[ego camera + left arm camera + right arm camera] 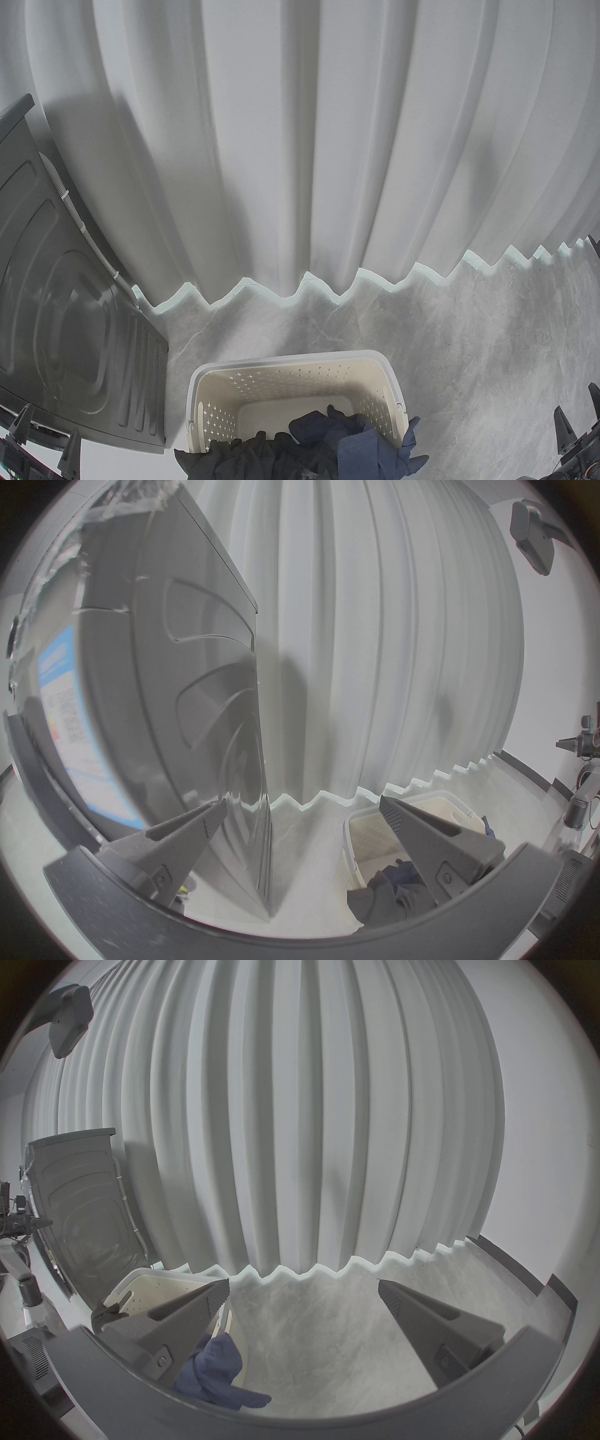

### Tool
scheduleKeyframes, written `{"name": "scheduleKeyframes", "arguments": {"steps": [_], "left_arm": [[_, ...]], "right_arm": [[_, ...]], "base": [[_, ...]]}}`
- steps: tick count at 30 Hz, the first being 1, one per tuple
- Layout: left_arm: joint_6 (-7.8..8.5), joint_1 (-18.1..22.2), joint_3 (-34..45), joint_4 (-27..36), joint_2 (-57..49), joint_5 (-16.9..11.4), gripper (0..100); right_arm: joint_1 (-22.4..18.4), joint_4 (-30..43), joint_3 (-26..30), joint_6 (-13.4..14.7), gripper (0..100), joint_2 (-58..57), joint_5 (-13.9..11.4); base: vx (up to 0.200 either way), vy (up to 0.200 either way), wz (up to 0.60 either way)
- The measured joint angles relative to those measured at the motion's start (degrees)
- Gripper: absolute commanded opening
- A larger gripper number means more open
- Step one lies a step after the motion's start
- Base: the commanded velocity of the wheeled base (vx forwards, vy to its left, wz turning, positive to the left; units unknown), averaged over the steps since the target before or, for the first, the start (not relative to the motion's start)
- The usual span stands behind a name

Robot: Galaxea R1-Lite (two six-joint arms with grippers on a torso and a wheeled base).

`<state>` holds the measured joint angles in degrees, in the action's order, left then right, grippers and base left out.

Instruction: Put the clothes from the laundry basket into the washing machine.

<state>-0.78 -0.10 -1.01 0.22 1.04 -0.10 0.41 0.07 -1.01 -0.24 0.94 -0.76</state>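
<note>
A cream laundry basket (pixel 294 369) stands on the floor at the bottom centre of the head view, with dark grey and blue clothes (pixel 325 440) piled at its near end; one blue piece (pixel 215 1369) hangs over its right rim. The grey washing machine (pixel 69 337) stands to the left of the basket, showing its side panel (pixel 187 686). My left gripper (pixel 303 811) is open and empty, low beside the machine. My right gripper (pixel 303 1294) is open and empty too, above bare floor to the right of the basket. The basket (pixel 437 808) and clothes (pixel 390 892) also show behind the left fingers.
A white pleated curtain (pixel 312 144) hangs behind everything, its hem ending at the grey marbled floor (pixel 487 350). There is open floor to the right of the basket. A dark skirting strip (pixel 519 1269) runs along the right wall.
</note>
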Motion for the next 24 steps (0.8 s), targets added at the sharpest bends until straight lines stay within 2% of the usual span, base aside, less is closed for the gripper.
{"name": "scheduleKeyframes", "arguments": {"steps": [24], "left_arm": [[-0.09,0.0,0.0,0.0,0.0,0.0,100]], "right_arm": [[0.0,0.0,0.0,0.0,100,0.0,0.0]], "base": [[-0.2,0.0,0.0]]}}
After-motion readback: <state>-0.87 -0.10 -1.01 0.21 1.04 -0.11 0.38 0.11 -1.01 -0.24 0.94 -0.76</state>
